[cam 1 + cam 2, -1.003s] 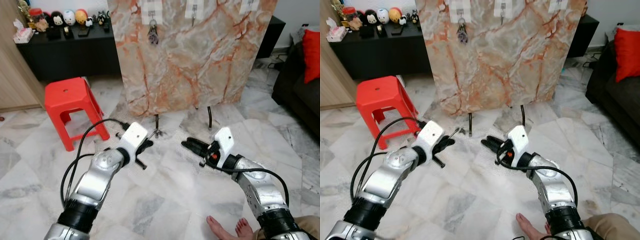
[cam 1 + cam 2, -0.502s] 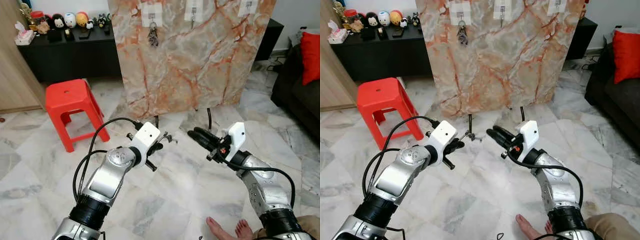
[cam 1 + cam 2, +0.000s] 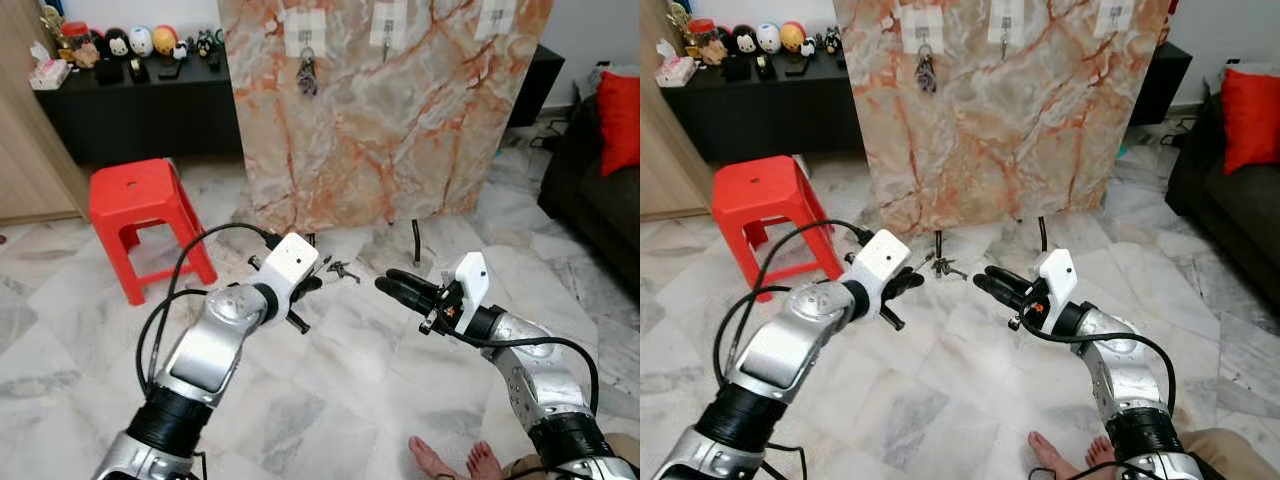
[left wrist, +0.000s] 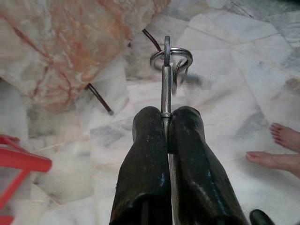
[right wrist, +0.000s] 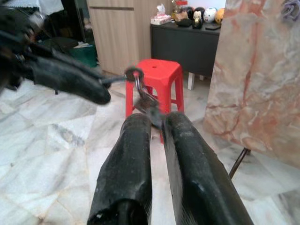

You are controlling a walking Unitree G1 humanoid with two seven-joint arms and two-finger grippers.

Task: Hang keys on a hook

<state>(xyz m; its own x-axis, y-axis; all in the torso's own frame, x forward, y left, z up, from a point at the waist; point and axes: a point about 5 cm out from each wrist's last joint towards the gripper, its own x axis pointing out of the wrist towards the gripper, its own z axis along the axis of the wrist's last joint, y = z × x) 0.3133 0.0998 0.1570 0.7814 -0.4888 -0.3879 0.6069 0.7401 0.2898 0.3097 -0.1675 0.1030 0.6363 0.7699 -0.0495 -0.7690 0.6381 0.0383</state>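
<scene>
Left hand clamped on keys, outstretched toward right hand.

Both silver arms reach forward low in the frame, elbows bent, wrists angled inward so the two grippers point toward each other near the centre. The left gripper has its jaws pressed tight together, pinching a thin metal piece. The right gripper, just across from it, holds its black fingers slightly parted.
</scene>
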